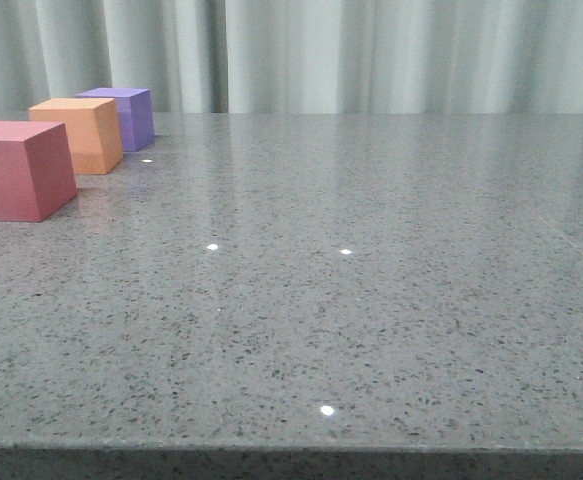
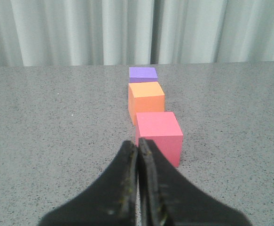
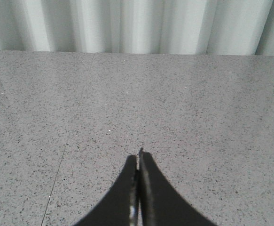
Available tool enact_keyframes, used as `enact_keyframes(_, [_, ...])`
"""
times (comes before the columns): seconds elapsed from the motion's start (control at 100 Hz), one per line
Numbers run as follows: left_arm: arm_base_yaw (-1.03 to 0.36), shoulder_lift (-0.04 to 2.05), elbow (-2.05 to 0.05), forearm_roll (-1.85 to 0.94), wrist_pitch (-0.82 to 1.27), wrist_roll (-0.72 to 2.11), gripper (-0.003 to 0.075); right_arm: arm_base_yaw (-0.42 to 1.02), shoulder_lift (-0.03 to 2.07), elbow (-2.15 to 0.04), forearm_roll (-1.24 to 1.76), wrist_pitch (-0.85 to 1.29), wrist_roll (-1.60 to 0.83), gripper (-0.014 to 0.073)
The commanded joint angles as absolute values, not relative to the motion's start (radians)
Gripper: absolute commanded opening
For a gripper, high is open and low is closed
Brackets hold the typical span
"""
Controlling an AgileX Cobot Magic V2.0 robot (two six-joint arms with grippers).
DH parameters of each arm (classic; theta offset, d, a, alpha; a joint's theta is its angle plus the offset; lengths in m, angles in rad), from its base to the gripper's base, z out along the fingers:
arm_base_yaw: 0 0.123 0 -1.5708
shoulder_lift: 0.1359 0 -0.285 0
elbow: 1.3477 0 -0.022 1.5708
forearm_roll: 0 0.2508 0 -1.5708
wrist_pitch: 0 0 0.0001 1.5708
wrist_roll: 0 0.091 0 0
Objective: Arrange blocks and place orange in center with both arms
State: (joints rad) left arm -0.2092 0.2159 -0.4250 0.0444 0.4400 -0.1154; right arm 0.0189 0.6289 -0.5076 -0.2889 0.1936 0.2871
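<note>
Three matte cubes stand in a row at the table's far left. The red cube is nearest, the orange cube is in the middle, the purple cube is farthest. The left wrist view shows the same row: red, orange, purple. My left gripper is shut and empty, its tips high above the table. My right gripper is shut and empty over bare table. Neither gripper shows in the front view.
The grey speckled table runs back to a pale curtain. Its front edge lies near the bottom of the front view. A thin seam crosses the tabletop in the right wrist view.
</note>
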Motion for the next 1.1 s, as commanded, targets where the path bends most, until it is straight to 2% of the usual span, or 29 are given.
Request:
enact_keyframes(0.0, [-0.213, 0.225, -0.452, 0.044, 0.353, -0.126, -0.002, 0.012, 0.627, -0.535, -0.308, 0.114, 0.283, -0.0069])
enact_keyframes(0.44, [-0.213, 0.225, -0.452, 0.044, 0.353, -0.126, -0.002, 0.012, 0.627, -0.535, -0.308, 0.114, 0.283, -0.0069])
enact_keyframes(0.71, [-0.211, 0.225, -0.445, 0.051, 0.282, -0.126, -0.002, 0.012, 0.627, -0.535, -0.308, 0.114, 0.283, -0.0069])
enact_keyframes(0.92, [-0.131, 0.221, -0.371, 0.051, 0.141, -0.126, -0.002, 0.012, 0.627, -0.535, -0.308, 0.114, 0.283, -0.0069])
enact_keyframes(1.09, [-0.086, 0.145, -0.271, 0.047, 0.111, -0.126, -0.002, 0.012, 0.627, -0.535, -0.308, 0.114, 0.283, -0.0069])
